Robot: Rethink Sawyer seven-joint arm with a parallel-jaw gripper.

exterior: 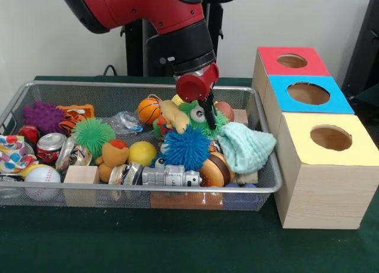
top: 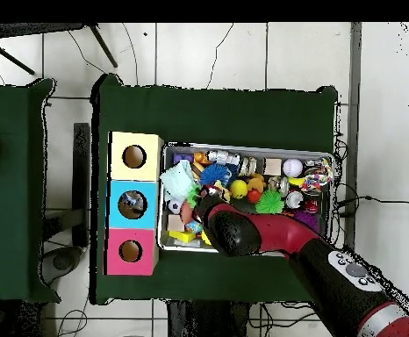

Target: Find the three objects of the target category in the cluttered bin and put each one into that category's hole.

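One green plush [exterior: 198,116] touches end effector [exterior: 210,122].

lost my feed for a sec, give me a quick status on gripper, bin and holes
Gripper down in the bin, fingers visible among toys. Target not identifiable. Blue spiky ball and mint cloth crowd it. Yellow box, blue box, red box holes unblocked.

One wire bin [exterior: 18,101] is sitting beside three boxes, red [exterior: 278,68], blue [exterior: 331,101] and yellow [exterior: 355,148], each showing one hole; three spiky balls are lying inside: purple [exterior: 42,116], green [exterior: 93,135], blue [exterior: 185,148].
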